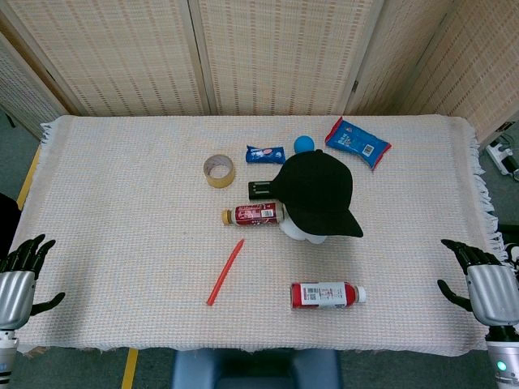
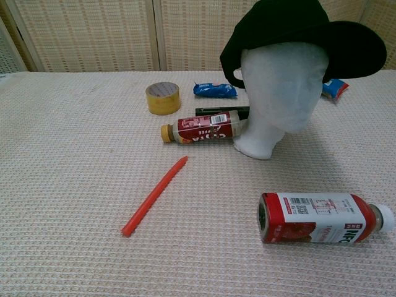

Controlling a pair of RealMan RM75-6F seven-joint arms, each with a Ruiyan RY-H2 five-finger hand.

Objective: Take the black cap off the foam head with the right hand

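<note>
Not yet begun: black cap (image 2: 297, 31) sits on foam head (image 2: 278, 93) mid-bench. Right hand (image 1: 482, 279) idle at right edge, spread, holding nothing. Next: reach in, grasp cap, lift.

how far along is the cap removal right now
Nothing looks done: the black cap sits on the foam head. Nothing is in hand; the right hand is open at the table's near right edge, the left hand open at the near left. Left: reaching, gripping and lifting the cap off.

bare cloth (image 1: 422, 243) lies beside foam head (image 2: 278, 93); red bottle (image 1: 327, 294) lies near.
</note>
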